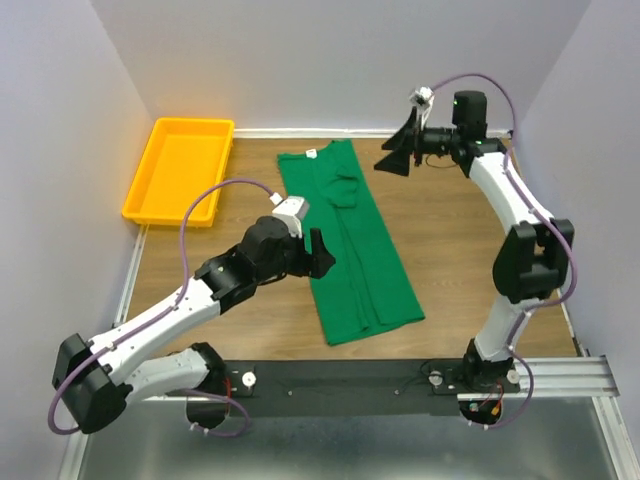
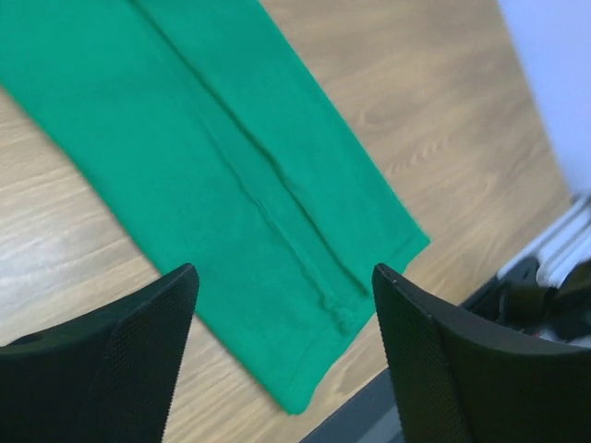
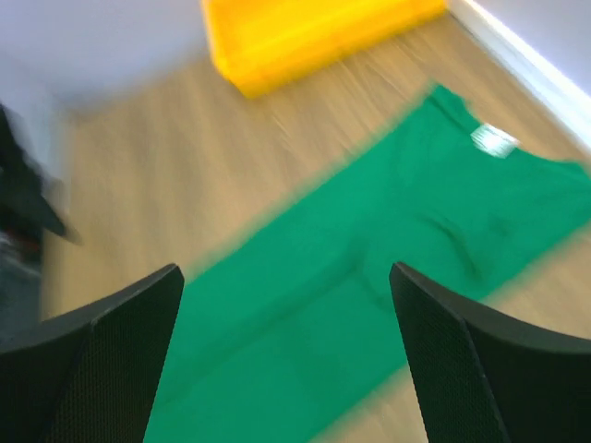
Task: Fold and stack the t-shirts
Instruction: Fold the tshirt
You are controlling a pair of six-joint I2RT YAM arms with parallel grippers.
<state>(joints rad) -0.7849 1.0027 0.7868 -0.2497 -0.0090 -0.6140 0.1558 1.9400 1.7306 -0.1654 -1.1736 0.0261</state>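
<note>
The green t-shirt (image 1: 352, 240) lies on the wooden table as a long narrow strip, both sides folded in, collar with its white label (image 3: 493, 140) at the far end. It also shows in the left wrist view (image 2: 231, 175) and the right wrist view (image 3: 369, 305). My left gripper (image 1: 322, 252) is open and empty, held above the shirt's left edge near its middle. My right gripper (image 1: 398, 155) is open and empty, in the air to the right of the shirt's collar end.
A yellow tray (image 1: 180, 168) stands empty at the far left by the wall; it also shows in the right wrist view (image 3: 314, 32). The black rail (image 1: 400, 375) runs along the near table edge. Bare wood lies either side of the shirt.
</note>
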